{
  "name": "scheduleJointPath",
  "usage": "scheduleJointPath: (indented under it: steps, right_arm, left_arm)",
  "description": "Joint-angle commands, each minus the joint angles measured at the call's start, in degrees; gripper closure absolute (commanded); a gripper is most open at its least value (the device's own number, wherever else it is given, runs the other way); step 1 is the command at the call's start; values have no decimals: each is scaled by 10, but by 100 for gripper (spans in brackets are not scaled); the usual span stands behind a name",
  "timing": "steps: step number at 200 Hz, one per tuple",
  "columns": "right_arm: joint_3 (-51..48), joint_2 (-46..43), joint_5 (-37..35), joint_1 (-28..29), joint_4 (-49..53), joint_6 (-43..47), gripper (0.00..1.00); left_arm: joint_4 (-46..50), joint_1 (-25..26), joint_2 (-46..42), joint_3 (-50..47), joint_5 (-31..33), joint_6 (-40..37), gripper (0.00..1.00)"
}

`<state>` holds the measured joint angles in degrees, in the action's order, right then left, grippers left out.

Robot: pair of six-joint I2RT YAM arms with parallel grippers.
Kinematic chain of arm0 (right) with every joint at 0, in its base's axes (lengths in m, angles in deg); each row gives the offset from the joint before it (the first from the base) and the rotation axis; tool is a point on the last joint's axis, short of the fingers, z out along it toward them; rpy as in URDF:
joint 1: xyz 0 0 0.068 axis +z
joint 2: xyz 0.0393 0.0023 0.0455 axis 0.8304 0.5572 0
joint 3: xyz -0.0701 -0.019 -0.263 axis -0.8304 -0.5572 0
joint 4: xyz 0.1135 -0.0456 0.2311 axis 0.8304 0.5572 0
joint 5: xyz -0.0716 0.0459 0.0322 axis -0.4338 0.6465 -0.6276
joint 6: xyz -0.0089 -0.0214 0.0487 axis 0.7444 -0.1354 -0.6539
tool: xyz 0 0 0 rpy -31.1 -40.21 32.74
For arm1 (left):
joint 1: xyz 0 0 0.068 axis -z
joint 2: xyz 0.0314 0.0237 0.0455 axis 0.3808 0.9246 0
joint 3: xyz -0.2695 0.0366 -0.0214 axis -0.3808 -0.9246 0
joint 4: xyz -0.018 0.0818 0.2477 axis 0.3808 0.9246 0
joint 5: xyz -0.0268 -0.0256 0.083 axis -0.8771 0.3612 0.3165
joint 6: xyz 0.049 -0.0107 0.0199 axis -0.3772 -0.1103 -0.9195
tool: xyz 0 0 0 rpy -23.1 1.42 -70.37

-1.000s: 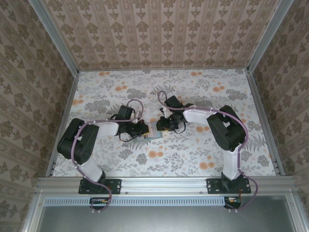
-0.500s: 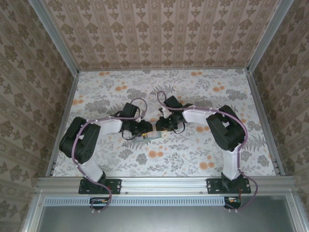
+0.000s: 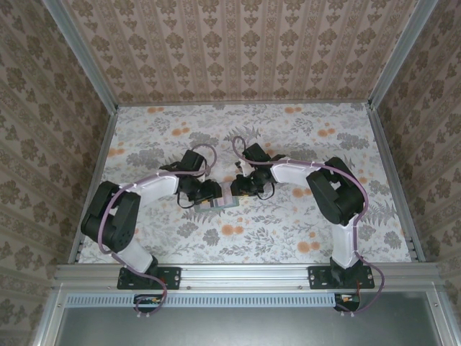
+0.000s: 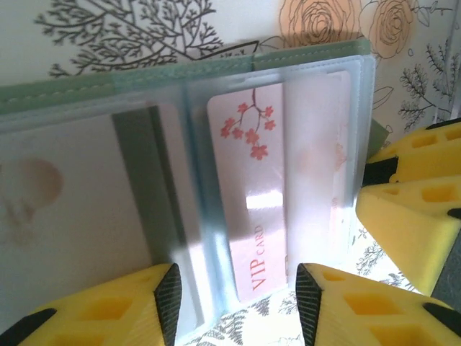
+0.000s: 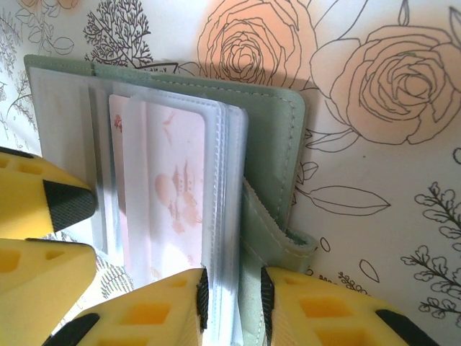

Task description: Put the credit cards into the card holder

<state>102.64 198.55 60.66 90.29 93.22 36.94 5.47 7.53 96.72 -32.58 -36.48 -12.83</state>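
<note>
Jaws of left end effector (image 4: 238,297) have spread apart; right end effector (image 5: 232,297) is part open at card holder (image 5: 277,144) sleeves

Top view: even diffuse light, moderate brightness, faint soft shadows under arms (image 3: 155,184) on table (image 3: 288,238), fine detail soft, side walls (image 3: 43,108) splay at edges. Left wrist view: bright, washed, white glare patch on credit card (image 4: 248,194) through sleeve (image 4: 317,144), left gripper (image 4: 239,292) blurred close up. Right wrist view: warm light, card holder (image 5: 277,144) sharp, right gripper (image 5: 230,303) out of focus
</note>
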Motion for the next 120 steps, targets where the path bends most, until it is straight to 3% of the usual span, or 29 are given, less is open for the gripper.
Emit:
scheduleJointPath:
  steps: [1,33,120]
  right_arm:
    - [12,19,-3,6,22,10,71]
    - [13,18,-5,8,22,11,71]
    - [8,13,-1,10,18,9,71]
  left_arm:
    - [11,-4,-18,10,11,-10,56]
    - [-9,-3,2,14,-2,0,66]
    - [-24,2,60,38,3,-9,76]
